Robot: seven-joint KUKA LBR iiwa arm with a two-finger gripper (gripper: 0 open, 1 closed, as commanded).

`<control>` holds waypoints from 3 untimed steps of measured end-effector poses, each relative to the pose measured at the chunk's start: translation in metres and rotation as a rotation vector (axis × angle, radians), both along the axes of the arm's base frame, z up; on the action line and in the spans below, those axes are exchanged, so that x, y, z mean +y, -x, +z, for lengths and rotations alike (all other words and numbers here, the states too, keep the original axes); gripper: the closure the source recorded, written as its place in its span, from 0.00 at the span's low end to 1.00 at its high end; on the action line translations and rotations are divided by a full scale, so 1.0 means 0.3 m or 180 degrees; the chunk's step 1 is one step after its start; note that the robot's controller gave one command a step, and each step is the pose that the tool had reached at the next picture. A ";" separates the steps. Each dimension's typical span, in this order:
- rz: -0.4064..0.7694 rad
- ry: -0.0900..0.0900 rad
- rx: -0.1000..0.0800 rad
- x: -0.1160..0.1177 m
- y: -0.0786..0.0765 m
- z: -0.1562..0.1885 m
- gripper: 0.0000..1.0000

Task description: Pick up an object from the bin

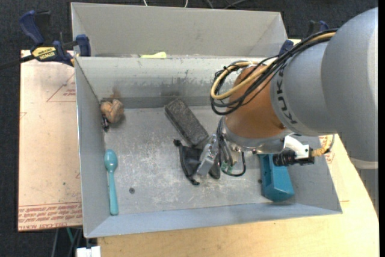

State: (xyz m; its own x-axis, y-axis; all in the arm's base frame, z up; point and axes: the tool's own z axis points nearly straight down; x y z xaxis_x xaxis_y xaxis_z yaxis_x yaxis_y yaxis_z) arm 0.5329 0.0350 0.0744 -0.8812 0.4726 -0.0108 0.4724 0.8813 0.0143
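The arm (337,87) comes in from the right and bends down over the middle of the grey metal bin (150,147). Its broad grey housing carries dark letters along the edge, of which "KUK" can be read. Below the housing sits the orange cover (255,111) of the wrist, with a bundle of yellow and black cables (224,90) looped across its upper left side. The claw (207,164) is low over the bin floor, a little right of centre. Whether it is released or clenched cannot be told from this angle. Just to its left and touching it, or very nearly so, lies a black thing (189,161), bent and crumpled-looking, stretched from behind towards the front of the floor. No part of it can be made out inside the claw. Just behind the black thing, with its near end reaching the black thing's top, lies a dark grey block (185,122), long and rough-faced, set at a slant towards the back wall. On the right, under the wrist, a blue box (277,182) stands near the front right corner of the floor. Well apart on the left, a teal plastic spoon (112,180) lies along the left wall with its bowl to the back. Behind the spoon, near the back left corner, sits a small tan lump (112,108). A yellow scrap (153,55) shows on the ledge at the top of the back wall.
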 end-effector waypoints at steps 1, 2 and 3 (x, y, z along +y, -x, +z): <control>0.0003 0.0000 0.0030 0.000 0.009 0.122 1.00; 0.0009 -0.0003 0.0022 0.001 0.006 0.240 1.00; 0.0013 -0.0006 -0.0006 0.003 0.000 0.274 1.00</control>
